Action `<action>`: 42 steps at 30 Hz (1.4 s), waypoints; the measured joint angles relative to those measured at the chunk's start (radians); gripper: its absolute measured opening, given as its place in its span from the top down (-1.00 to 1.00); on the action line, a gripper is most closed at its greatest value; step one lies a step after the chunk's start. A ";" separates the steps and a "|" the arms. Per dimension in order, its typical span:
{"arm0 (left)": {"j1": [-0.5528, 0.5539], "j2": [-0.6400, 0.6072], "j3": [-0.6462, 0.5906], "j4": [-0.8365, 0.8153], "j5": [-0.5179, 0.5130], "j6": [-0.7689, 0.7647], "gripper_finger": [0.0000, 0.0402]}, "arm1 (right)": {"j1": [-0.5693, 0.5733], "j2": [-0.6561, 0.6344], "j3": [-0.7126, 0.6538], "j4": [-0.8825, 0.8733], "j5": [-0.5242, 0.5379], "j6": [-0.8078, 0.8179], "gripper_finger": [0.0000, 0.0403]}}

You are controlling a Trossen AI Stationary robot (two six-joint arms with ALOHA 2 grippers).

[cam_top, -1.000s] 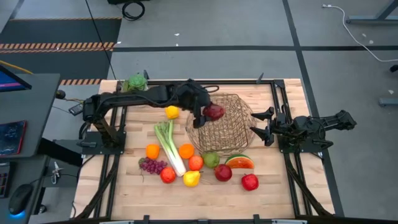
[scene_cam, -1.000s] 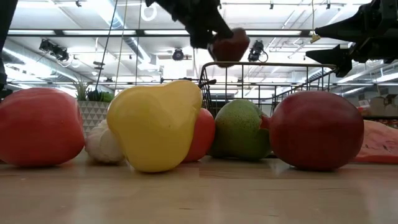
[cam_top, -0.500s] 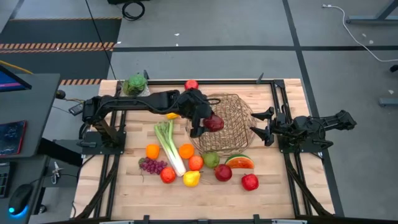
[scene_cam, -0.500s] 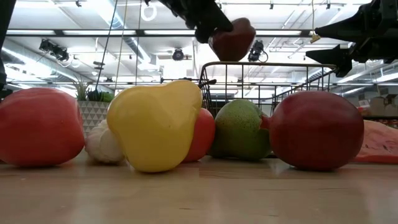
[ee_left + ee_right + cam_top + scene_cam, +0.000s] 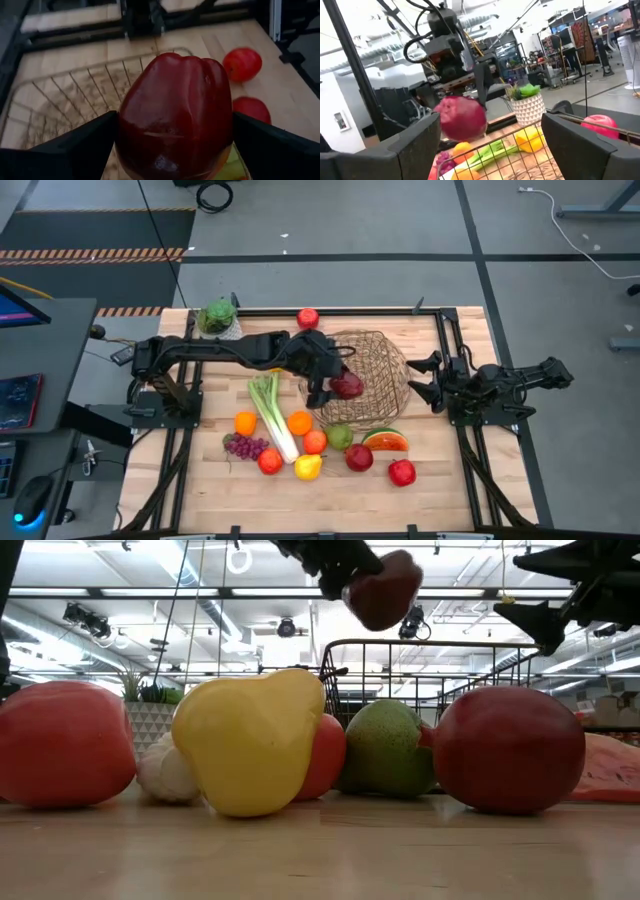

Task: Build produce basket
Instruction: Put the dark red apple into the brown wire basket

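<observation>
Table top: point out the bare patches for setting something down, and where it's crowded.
Bare wood lies between the potted plant and the leek, and in the near right corner beyond the red apple. It is crowded in front of the basket, where the watermelon slice sits.

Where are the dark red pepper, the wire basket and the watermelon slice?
dark red pepper (image 5: 175,115): left wrist view, middle of its glossy skin.
wire basket (image 5: 385,360): high view, bare weave on its right side.
watermelon slice (image 5: 385,442): high view, its red flesh.
</observation>
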 joint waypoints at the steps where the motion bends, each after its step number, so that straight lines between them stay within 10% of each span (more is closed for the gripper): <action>1: -0.002 0.000 0.000 0.017 0.000 0.003 -0.88 | -0.001 0.002 0.000 0.003 0.012 0.000 -0.73; 42: -0.112 0.000 0.000 0.183 -0.840 0.722 -0.88 | -0.098 1.049 0.648 0.118 0.184 -0.143 -0.73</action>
